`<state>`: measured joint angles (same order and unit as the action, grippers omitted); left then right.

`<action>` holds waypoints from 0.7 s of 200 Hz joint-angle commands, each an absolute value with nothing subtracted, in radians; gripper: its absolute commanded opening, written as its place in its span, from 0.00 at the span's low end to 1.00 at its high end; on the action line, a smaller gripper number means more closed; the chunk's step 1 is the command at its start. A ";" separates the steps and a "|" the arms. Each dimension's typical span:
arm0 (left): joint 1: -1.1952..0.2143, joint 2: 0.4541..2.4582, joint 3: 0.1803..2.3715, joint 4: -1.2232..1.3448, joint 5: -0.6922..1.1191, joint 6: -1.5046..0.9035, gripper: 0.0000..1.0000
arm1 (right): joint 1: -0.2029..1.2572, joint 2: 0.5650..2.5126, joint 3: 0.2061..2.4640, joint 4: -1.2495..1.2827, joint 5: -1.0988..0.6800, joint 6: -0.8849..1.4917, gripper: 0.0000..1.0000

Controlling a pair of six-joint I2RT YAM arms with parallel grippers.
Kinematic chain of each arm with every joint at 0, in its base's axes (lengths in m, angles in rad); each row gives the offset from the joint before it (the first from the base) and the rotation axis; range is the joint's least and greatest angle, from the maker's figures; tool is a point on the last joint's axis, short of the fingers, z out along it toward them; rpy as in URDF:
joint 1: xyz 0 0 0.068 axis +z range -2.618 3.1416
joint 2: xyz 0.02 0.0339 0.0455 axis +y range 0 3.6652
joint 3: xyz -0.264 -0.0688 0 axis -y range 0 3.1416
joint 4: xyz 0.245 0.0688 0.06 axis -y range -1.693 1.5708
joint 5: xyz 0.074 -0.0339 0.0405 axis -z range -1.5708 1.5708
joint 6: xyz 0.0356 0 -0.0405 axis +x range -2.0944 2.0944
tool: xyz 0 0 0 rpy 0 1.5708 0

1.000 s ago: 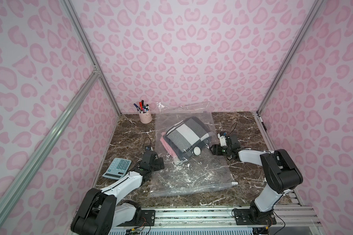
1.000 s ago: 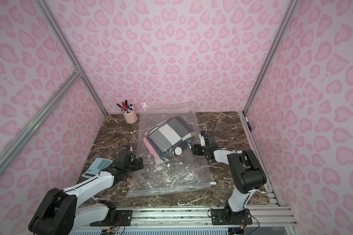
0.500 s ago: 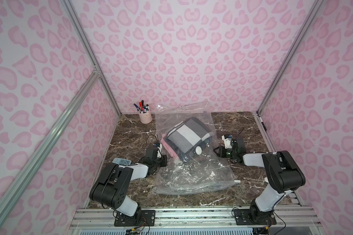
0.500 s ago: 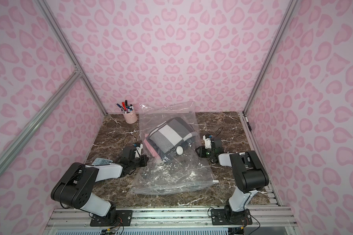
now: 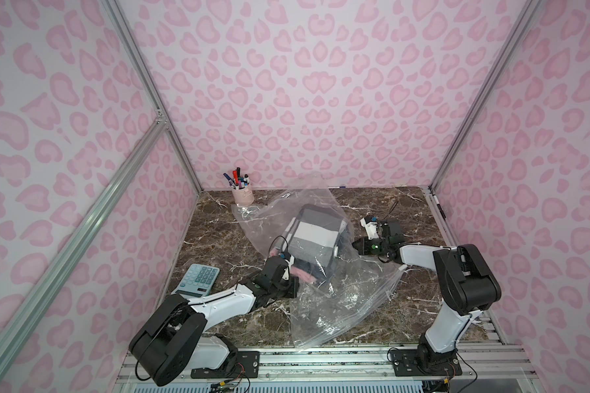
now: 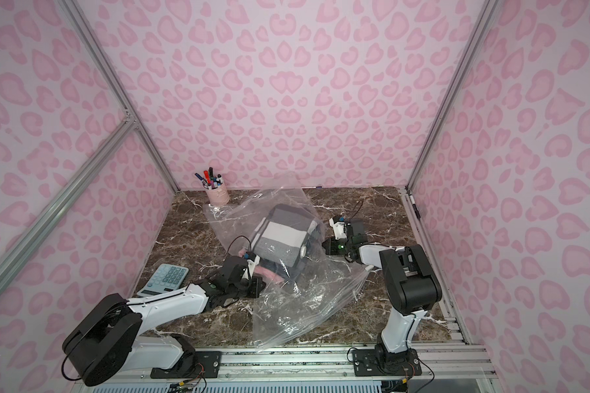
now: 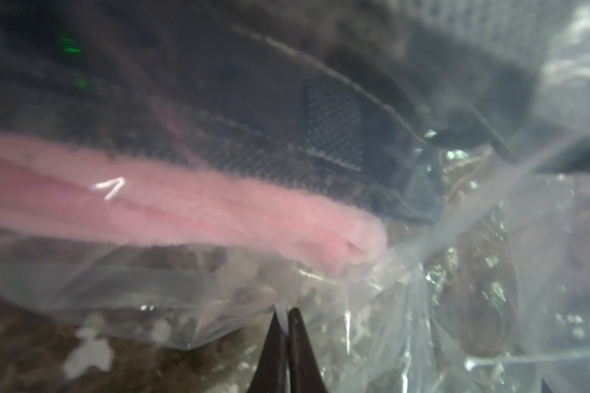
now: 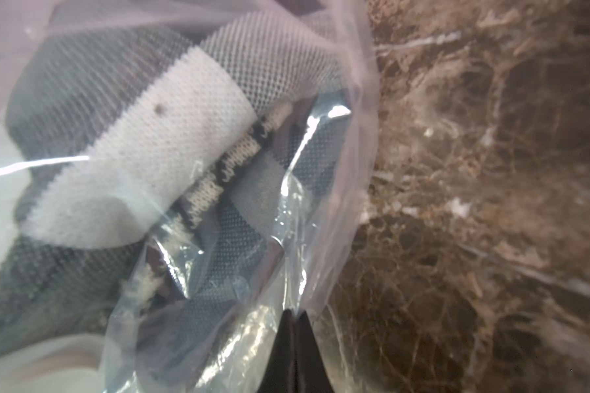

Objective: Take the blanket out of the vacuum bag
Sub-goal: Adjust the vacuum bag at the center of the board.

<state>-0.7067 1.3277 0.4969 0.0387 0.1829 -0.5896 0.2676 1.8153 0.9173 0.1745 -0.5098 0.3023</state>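
1. Now: left gripper [image 7: 285,311] has its jaws pressed together, nipping a fold of vacuum bag [image 5: 348,299] film at the tips. The right gripper [image 8: 295,314] is likewise closed on film at the opposite side.
2. Folded grey-white-pink blanket [image 5: 315,238] lies wholly inside the bag, mid-table. Nothing is out yet, and I cannot tell whether the zip is open.
3. Nearby: calculator [image 5: 200,279] beside the left arm, pen cup [image 5: 242,195] at the back. Neither obstructs.

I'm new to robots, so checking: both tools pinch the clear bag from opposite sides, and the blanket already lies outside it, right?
No: the blanket is inside the vacuum bag, seen behind its plastic in the right wrist view. The rest holds: the left tool and the right tool pinch the bag from opposite sides.
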 commanded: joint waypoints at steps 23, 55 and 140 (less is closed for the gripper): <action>-0.865 1.334 0.516 -0.181 0.093 -0.758 0.05 | 0.300 1.982 1.159 0.072 -0.561 0.222 0.00; -0.869 1.302 0.470 -0.150 -0.076 -0.862 0.04 | 0.402 2.107 1.371 0.036 -0.581 0.238 0.00; -0.716 1.159 0.526 -0.249 -0.497 -0.777 0.52 | 0.511 2.194 1.704 0.016 -0.527 0.159 0.00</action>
